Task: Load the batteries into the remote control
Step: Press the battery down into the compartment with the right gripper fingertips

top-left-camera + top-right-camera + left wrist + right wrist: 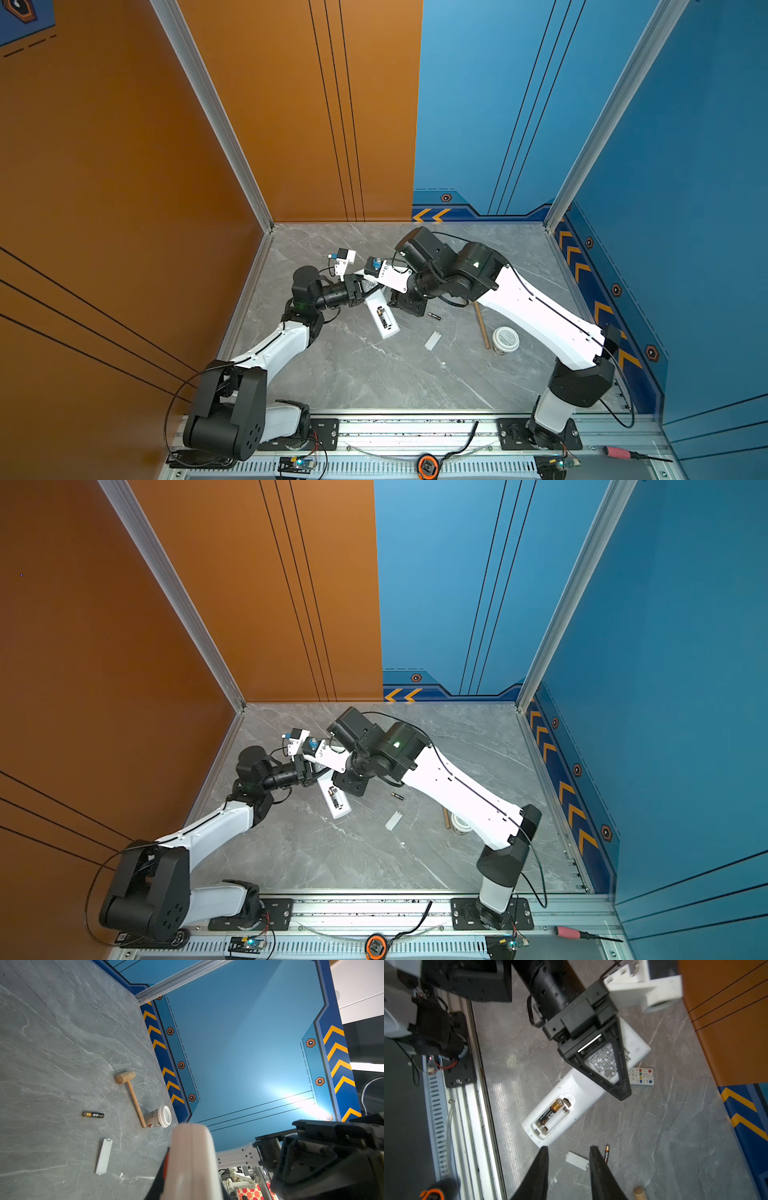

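Observation:
A white remote control (577,1088) is held back-up well above the grey table (374,374), its battery bay uncovered. One battery (550,1114) sits in the bay and the slot beside it is bare. My left gripper (368,289) is shut on the remote's far end (191,1157). Another battery (434,316) lies loose on the table, also seen in the right wrist view (606,1154). My right gripper (569,1148) hovers open and holds nothing, just off the remote's near end. Between its fingers the view shows the bay cover (577,1160) on the table.
A small remote with coloured buttons (641,1076) lies beyond the white one. A wooden mallet (131,1095) and a lidded paper cup (505,340) are at the right, near the blue wall. The orange wall runs along the left.

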`<state>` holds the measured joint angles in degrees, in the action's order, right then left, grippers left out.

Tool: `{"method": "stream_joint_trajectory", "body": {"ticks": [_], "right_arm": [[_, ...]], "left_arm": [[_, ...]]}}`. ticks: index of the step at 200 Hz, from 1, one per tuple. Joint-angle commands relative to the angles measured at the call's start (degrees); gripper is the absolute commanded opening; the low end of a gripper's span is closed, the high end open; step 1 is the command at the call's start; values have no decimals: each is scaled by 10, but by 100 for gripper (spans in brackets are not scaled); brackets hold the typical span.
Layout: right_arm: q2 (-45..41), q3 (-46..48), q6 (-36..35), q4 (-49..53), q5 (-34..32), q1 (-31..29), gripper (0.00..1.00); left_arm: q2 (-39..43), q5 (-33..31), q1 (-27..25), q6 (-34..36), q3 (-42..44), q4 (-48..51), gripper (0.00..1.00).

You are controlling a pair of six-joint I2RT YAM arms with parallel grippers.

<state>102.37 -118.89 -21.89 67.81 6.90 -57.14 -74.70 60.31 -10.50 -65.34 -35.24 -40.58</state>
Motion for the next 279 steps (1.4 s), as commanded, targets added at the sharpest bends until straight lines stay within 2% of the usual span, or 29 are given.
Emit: {"method": "stream_joint_trajectory", "body": {"ticks": [1, 51, 119, 211, 279], "right_arm": [[13, -20, -98, 62, 11, -11, 33], [37, -22, -122, 56, 9, -26, 34], [71, -40, -131, 41, 23, -45, 32], [75, -18, -142, 29, -28, -47, 24], [77, -6, -146, 18, -30, -47, 21]], "left_arm": [[16, 18, 4, 52, -24, 70, 0], [39, 9, 0, 170, -51, 246, 0], [43, 14, -10, 168, -50, 248, 0], [58, 26, -16, 163, -45, 249, 0], [61, 21, -20, 161, -45, 249, 0]]}}
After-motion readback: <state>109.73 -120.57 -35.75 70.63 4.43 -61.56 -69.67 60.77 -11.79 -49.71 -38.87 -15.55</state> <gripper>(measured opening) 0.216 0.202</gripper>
